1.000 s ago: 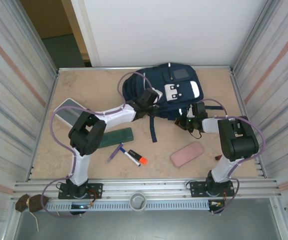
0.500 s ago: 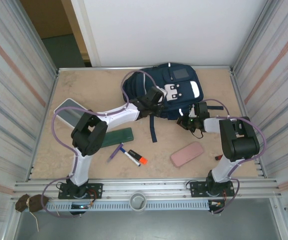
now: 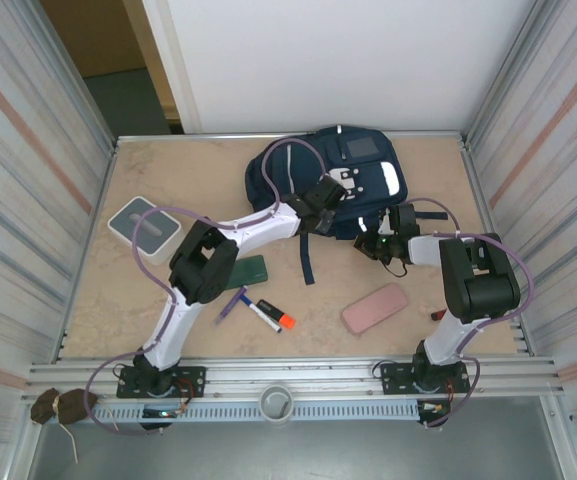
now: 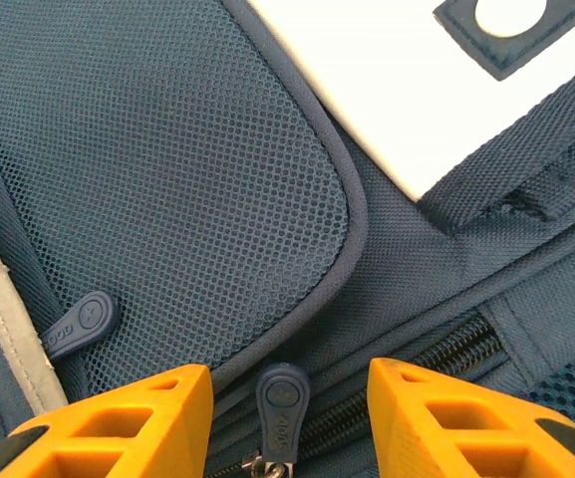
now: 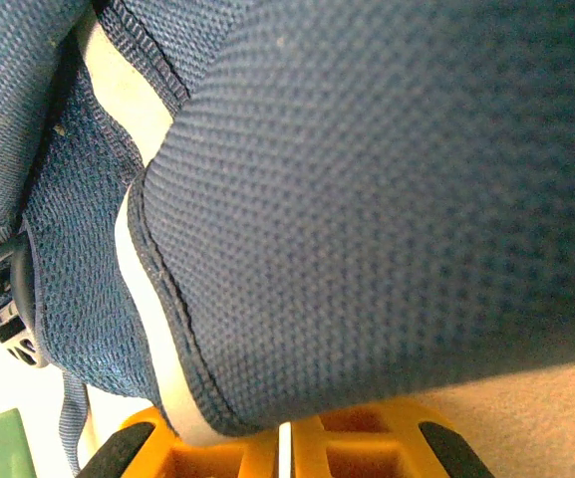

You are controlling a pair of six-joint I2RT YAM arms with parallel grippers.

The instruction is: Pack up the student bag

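The student bag (image 3: 353, 170) lies at the back of the table, navy with white and grey patches. My left gripper (image 3: 326, 196) rests on its front face, open. In the left wrist view its orange fingers (image 4: 118, 423) stand on either side of a dark zipper pull (image 4: 282, 403) without touching it, with the zipper running beneath a mesh pocket (image 4: 167, 189). My right gripper (image 3: 376, 241) is at the bag's near right edge. In the right wrist view its jaws are closed together (image 5: 282, 440) on the hem of a navy fabric flap (image 5: 387, 199).
A grey-white box (image 3: 140, 222) sits at the left. A green case (image 3: 246, 268), a purple pen (image 3: 231, 303), a black-and-orange marker (image 3: 271, 315) and a pink case (image 3: 375, 307) lie in front. A dark strap (image 3: 308, 255) trails from the bag toward them.
My left gripper has slid rightward across the bag's front, toward the white patches, and its arm no longer covers the grey-white box. The right gripper has stayed put.
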